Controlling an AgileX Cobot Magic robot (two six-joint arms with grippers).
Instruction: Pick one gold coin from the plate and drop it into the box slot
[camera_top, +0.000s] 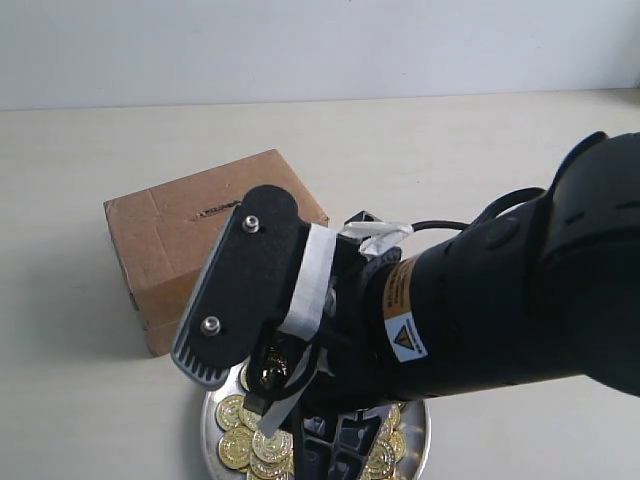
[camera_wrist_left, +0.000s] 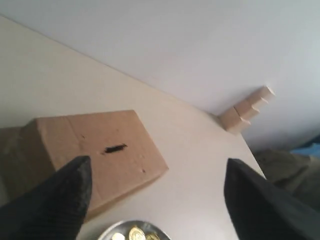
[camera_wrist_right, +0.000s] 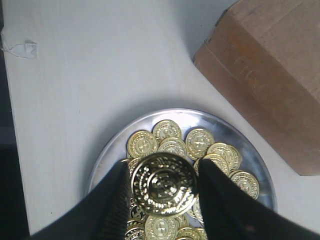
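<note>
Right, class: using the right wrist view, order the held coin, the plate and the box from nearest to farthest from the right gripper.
1. The held coin, clamped in the right gripper.
2. The plate, under the gripper.
3. The box, past the plate's rim.

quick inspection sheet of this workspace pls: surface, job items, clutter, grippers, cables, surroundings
surface: pale beige table
job's things: brown box with the slot in its upward face; silver plate beside the box, holding a pile of gold coins; one coin pinched above the pile
clutter: small white scrap on the table
grippers: right gripper shut on the coin over the plate; left gripper open and empty, facing the box
cables: black cable along the right arm, next to white tape
surroundings: plain white wall; stacked wooden blocks at the table's far edge
</note>
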